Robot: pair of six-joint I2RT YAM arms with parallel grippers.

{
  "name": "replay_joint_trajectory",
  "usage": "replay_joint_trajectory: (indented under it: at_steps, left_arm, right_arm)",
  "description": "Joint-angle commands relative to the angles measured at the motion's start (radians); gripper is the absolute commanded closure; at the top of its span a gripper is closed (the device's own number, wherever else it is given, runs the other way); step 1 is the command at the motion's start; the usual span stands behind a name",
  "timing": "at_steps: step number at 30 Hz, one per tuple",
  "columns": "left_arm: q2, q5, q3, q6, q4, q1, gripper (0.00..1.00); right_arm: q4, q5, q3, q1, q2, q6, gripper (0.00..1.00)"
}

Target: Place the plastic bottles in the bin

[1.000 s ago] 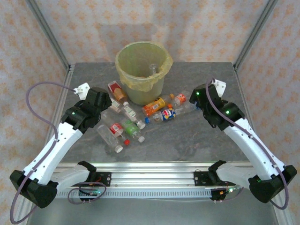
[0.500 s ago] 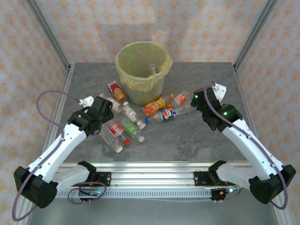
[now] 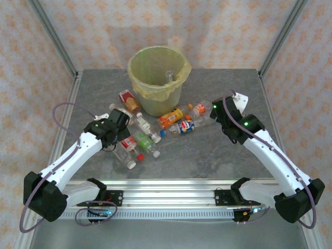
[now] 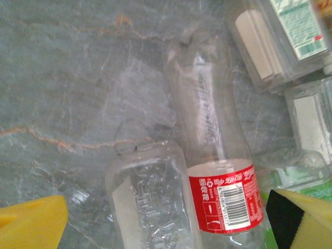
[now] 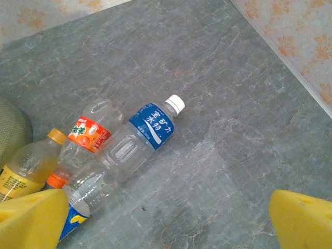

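Plastic bottles [image 3: 174,118] lie heaped on the grey table [image 3: 218,150], with the bin [image 3: 155,96] at their 12 o'clock. The left gripper [image 4: 168,207] has its yellow pads [image 4: 31,223] spread wide and grips nothing. It hangs over a red-labelled bottle [image 4: 223,199], with a clear bottle [image 4: 148,202] touching that one at 9 o'clock. The right gripper [image 5: 166,218] is also spread wide and empty, over bare stone. Towards its 11 o'clock lies a blue-labelled bottle [image 5: 150,127] with a white cap, and an orange-labelled bottle [image 5: 88,135] lies against its 9 o'clock side. From above, the left gripper [image 3: 118,122] sits at the bin's 8 o'clock and the right gripper [image 3: 218,109] at its 4 o'clock.
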Motion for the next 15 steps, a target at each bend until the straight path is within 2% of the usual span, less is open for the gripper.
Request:
replay_joint_trajectory:
  at_steps: [1,13,15]
  left_arm:
    - [-0.001,0.052,-0.035,-0.074,-0.054,0.010,0.00]
    - [-0.010,0.112,-0.147,-0.155,0.004,0.010,0.00]
    - [-0.004,0.115,-0.151,-0.155,0.015,0.010,0.04]
  right_arm:
    - [-0.010,0.031,-0.011,-0.005,0.006,0.013,0.01]
    - [-0.001,0.028,-0.022,-0.005,0.005,0.012,0.01]
    - [0.000,0.028,-0.023,-0.005,0.006,0.013,0.01]
